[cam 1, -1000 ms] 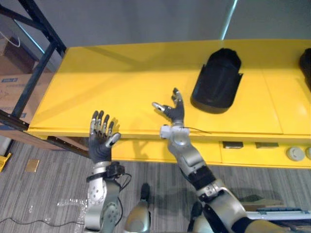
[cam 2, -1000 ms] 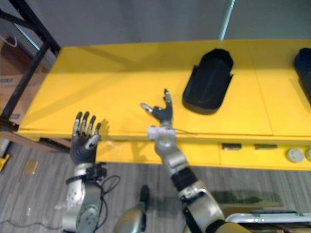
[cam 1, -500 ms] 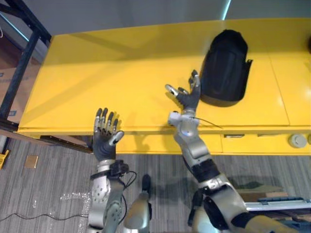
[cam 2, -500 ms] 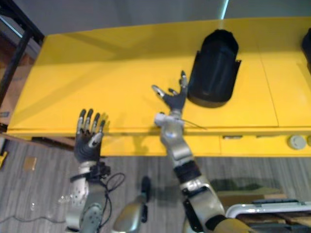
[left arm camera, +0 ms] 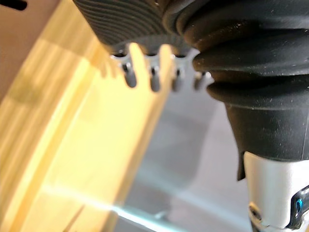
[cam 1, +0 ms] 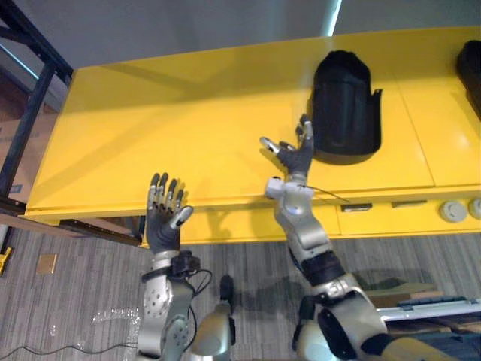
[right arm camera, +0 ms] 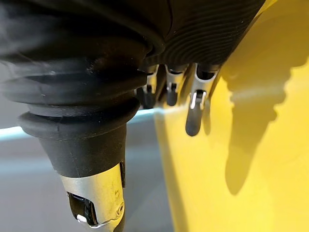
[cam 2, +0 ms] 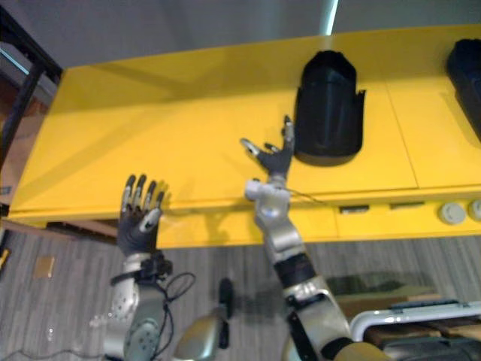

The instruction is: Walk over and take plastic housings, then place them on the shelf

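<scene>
At the far left a dark metal frame point(cam 1: 30, 124) stands slanting beside the end of the long yellow worktop point(cam 1: 188, 128), over a grey striped floor point(cam 1: 83, 293).

The left hand point(cam 1: 161, 226) is raised in front of the worktop's near edge, towards its left end. Its palm faces inward, to the right, its fingers are straight and slightly spread, and it holds nothing. It is well apart from the housings.

Further right, the right hand point(cam 1: 295, 159) reaches over the near part of the worktop. Its fingers are spread and pointing away from the robot, the thumb is held out to the left, and nothing is in its grasp. One fingertip lies just beside the left wall of a black plastic housing point(cam 1: 344, 105); whether the two touch cannot be told.

That housing lies flat on the worktop, its rounded end away from the robot and its open, squared end towards the near edge. A second black housing point(cam 2: 466, 71) lies at the far right, cut off by the edge of both eye views and well apart from both hands. Below it, two round grey knobs point(cam 1: 453, 210) sit on the worktop's front face.
</scene>
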You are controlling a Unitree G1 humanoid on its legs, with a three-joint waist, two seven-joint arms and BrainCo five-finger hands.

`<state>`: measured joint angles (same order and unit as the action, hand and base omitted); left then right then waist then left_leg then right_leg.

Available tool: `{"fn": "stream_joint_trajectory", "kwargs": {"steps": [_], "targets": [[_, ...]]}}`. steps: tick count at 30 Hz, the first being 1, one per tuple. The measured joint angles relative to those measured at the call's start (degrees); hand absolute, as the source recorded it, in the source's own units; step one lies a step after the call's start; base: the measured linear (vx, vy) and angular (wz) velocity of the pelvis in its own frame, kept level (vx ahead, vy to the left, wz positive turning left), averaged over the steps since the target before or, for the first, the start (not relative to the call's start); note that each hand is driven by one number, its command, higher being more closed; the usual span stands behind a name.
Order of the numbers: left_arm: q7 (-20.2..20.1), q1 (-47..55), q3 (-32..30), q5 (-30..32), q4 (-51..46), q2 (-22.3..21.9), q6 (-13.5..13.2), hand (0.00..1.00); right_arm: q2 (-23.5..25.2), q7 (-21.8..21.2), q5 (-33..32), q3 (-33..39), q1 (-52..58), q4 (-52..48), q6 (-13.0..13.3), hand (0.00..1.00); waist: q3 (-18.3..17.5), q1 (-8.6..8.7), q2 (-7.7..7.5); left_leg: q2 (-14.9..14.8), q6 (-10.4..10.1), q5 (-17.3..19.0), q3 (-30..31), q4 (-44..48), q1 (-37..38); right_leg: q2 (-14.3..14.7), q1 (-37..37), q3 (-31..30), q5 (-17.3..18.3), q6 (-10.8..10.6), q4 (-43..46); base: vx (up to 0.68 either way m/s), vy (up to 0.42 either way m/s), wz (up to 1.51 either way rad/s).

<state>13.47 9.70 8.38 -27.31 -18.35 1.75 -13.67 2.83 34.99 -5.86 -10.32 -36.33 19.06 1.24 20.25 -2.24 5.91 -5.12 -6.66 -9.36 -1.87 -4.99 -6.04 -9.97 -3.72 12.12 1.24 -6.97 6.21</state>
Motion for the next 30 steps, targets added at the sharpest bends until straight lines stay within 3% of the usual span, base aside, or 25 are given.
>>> {"fn": "stream_joint_trajectory", "kwargs": {"steps": [15, 30], "targets": [[-0.08, 1.19, 2.02, -2.04, 1.67, 0.02, 0.14, 0.0, -1.19, 0.14, 2.22, 0.53, 0.07, 0.59, -2.47, 0.0, -0.03, 0.14, 0.03, 0.3, 0.09, -0.08, -0.05, -0.04, 0.95, -0.19, 1.7, 0.2, -0.74, -0.62, -1.18, 0.0, 0.0, 0.0], [-0.1, 1.18, 5.98, -2.1, 1.73, 0.06, 0.16, 0.0, -2.01, -0.09, 2.25, 1.35, -0.47, 1.65, -2.3, 0.0, -0.38, 0.71, 0.45, 0.56, 0.21, -0.19, -0.21, -0.02, 0.93, -0.43, 1.85, 0.17, -1.24, -0.69, -1.63, 0.0, 0.0, 0.0]]}}
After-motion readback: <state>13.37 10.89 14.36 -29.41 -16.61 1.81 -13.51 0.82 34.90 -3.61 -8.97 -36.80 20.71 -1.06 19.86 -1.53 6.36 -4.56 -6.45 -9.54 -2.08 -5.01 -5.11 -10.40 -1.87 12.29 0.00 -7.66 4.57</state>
